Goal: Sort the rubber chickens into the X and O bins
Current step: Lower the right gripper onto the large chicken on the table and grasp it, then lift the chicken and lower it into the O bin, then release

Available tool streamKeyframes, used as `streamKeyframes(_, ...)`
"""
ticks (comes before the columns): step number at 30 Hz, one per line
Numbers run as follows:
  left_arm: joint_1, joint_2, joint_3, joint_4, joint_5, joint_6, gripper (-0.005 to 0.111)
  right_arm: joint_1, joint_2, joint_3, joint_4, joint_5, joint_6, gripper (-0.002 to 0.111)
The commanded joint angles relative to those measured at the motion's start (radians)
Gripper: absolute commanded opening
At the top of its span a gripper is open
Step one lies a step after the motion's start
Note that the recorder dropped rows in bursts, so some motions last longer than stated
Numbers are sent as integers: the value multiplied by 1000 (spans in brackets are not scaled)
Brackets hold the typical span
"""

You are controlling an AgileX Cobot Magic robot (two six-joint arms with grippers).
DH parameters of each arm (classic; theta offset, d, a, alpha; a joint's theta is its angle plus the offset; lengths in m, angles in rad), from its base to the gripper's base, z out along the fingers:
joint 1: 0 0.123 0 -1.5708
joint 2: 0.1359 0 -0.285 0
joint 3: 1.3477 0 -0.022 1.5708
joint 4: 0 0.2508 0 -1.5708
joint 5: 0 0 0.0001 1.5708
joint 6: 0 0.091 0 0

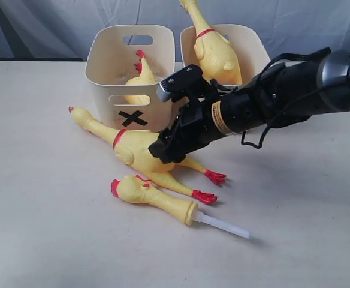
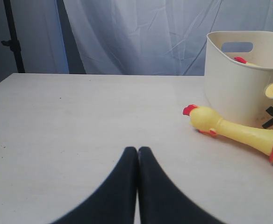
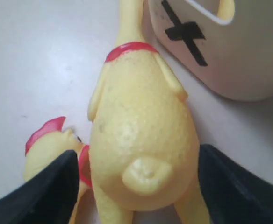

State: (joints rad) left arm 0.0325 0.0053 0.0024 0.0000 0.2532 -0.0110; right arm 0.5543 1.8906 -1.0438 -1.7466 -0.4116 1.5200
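1. Nearest to the exterior camera is the small chicken (image 1: 154,198), lying at the lower centre of the frame, with its white tube (image 1: 223,226) pointing to the lower right.
2. Just above it the large chicken (image 1: 136,150) lies on the table (image 1: 37,228). Its head points to the left, and its neck runs just beside the front wall of the X bin (image 1: 103,84).
3. A third chicken (image 1: 140,75) is already inside the X bin. A fourth chicken (image 1: 214,51) sticks out of the second bin (image 1: 253,51) at the upper right. The mark on that bin is hidden from me, so I only suppose it is the O.
4. The right gripper (image 1: 165,149) is down over the body of the large chicken. In the right wrist view its fingers (image 3: 43,191) stand spread, one on each side of the body, and I judge they are not yet squeezing it.
5. The left gripper (image 2: 137,151) is clenched on nothing, low over bare table and well apart from the chickens.
6. I see three things that could go wrong:
   - The head of the small chicken lies just beside one finger, so closing could pinch it or drag it along.
   - The body is round and soft, so it may slip out of the jaws under pressure.
   - The long neck could catch the wall of the X bin when I lift.
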Motion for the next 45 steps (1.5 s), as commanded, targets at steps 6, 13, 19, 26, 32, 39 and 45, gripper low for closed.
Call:
streamKeyframes(6, -4, -5, -2, 0, -13, -4, 0, 16, 69, -90, 34, 13, -21, 68)
streamKeyframes(13, -4, -5, -2, 0, -13, -4, 0, 16, 165, -117, 10, -18, 9, 68)
streamKeyframes(19, -4, -5, -2, 0, -13, -4, 0, 16, 227, -116, 2, -207, 86, 33)
streamKeyframes(26, -4, -5, -2, 0, -13, -4, 0, 17, 226, -116, 2, -330, 68, -1)
streamKeyframes(32, -4, -5, -2, 0, -13, -4, 0, 19, 131, -126, 2, -338, 66, -1)
streamKeyframes(39, -4, -5, -2, 0, -13, -4, 0, 19, -93, -173, 2, -363, 61, -1)
streamKeyframes(45, -4, -5, -2, 0, -13, -4, 0, 16, -252, -194, 2, -106, -31, -1)
